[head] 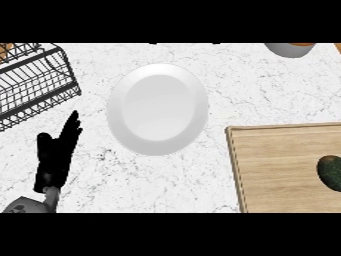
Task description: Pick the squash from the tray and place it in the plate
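Down at the near left, the left robot hand (57, 150) rests on the bench (261, 95) with its dark fingers straight and pointing up and away, holding nothing. The right robot hand is nowhere to be seen. At the near right lies the squash (337, 173), a dark green, bumpy oval with a pale spot on it, and its long side runs mostly near to far. It sits on the tray (276, 160), a flat, pale wooden board with a raised edge, close to the right side of the view. So the squash is far off to the right of the left robot hand, with the plate (157, 109) in between and a bit farther back. The plate is smooth, white and round, with nothing on it. The right arm would likely have the shorter reach. The bench is white stone with thin grey veins. Farther back on the left stands a black wire rack (21, 85), and at the far right edge there may be a grey bowl (289, 49), though it is cut off.
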You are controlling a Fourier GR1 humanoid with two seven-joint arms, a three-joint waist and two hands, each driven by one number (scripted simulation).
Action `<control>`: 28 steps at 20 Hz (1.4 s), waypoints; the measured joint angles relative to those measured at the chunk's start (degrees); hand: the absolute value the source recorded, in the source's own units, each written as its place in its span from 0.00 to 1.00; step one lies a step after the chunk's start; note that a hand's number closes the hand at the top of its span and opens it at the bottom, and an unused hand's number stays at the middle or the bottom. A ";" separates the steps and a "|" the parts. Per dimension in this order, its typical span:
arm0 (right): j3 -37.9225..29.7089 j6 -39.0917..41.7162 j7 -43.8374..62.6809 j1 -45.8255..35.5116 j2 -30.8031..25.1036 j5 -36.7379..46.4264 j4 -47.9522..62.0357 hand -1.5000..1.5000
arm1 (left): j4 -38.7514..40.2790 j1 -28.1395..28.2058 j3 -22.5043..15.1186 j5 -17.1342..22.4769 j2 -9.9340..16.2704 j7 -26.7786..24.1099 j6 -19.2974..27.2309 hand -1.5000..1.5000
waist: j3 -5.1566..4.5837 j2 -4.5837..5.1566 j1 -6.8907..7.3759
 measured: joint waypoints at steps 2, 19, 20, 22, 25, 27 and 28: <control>1.58 2.58 3.91 -1.59 -1.02 0.75 -0.48 0.00 | 0.20 0.11 0.07 -0.34 -0.24 -0.05 -0.41 0.50 | 0.02 0.05 0.31; 5.11 14.04 10.02 -10.75 5.73 12.70 4.89 0.00 | -0.53 1.18 4.90 -6.15 -4.92 2.08 -4.38 0.50 | 0.09 0.01 0.29; 4.62 14.85 10.02 -11.20 5.89 13.12 5.17 0.00 | -0.72 1.95 5.16 -6.55 -5.18 1.55 -4.86 0.50 | 0.10 0.02 0.31; 4.00 15.97 9.13 -12.17 6.25 14.41 6.48 0.00 | -1.36 2.58 5.46 -7.61 -5.94 1.66 -5.22 0.50 | 0.10 0.01 0.32; 4.00 16.47 9.36 -12.56 8.61 16.60 6.39 0.00 | -1.53 3.42 6.49 -9.08 -7.12 1.15 -5.66 0.50 | 0.09 0.00 0.29; 3.92 17.25 9.43 -14.11 9.67 17.55 7.57 0.00 | -0.57 2.76 7.08 -9.65 -7.99 1.24 -6.48 0.50 | 0.10 0.02 0.30; 3.45 17.26 8.67 -13.57 9.97 18.19 7.61 0.00 | -0.77 2.56 7.48 -9.91 -8.26 1.83 -6.81 0.50 | 0.09 0.01 0.27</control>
